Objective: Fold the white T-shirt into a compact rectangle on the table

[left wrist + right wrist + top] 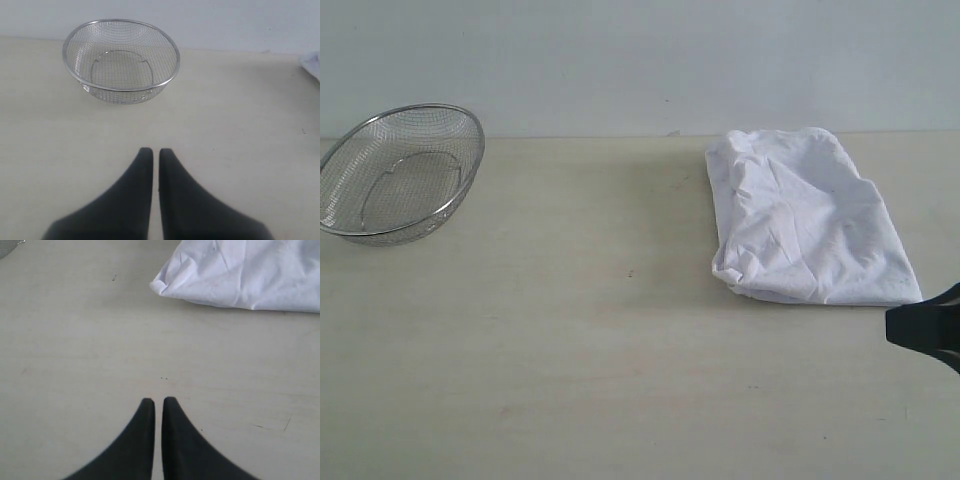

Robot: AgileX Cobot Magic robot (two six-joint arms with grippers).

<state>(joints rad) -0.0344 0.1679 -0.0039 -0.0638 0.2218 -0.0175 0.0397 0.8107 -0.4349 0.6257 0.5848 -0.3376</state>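
The white T-shirt [807, 218] lies folded and wrinkled on the far right of the table [600, 350], while the left gripper [155, 152] and right gripper [158, 402] hover with jaws closed, gripping nothing.

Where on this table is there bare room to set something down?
The widest bare stretch of table lies between the wire-mesh bowl and the folded white T-shirt, reaching toward the camera. The right side is crowded: the shirt, with the right gripper beside its near corner.
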